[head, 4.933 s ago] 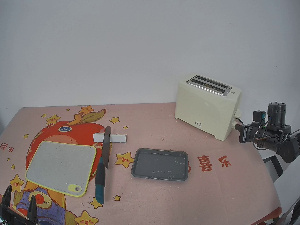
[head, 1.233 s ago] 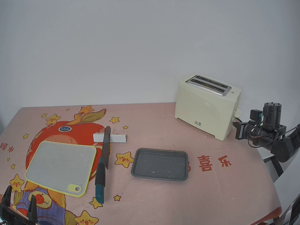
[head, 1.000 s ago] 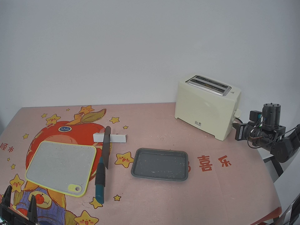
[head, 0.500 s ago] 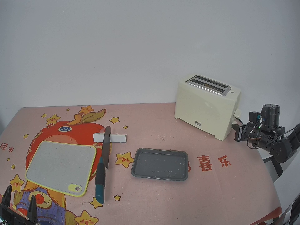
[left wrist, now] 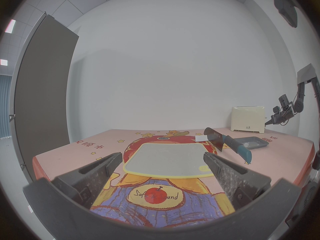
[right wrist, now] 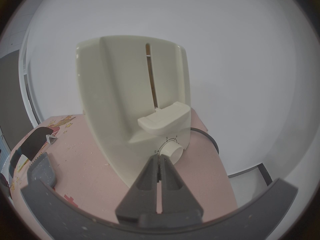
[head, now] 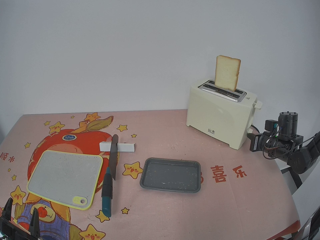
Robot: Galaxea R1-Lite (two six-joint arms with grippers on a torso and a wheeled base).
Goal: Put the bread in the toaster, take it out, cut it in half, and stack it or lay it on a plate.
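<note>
A bread slice (head: 227, 72) stands high out of the toaster (head: 220, 117), so toasting looks done (its lever (head: 258, 104) is up). The right hand (right wrist: 159, 160), clenched and empty, sits beside the toaster; the left hand (left wrist: 162, 155) is released. Removing, halving and plating remain.

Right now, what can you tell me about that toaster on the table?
The toaster is a cream, plastic-looking box with two metal-rimmed slots on top. It stands upright on the pink table, far right, by the wall. In the head view a pale bread slice stands upright out of one slot. Its end carries a lever, a numbered dial and a black cord. The shut right gripper points at the dial, very close.
</note>
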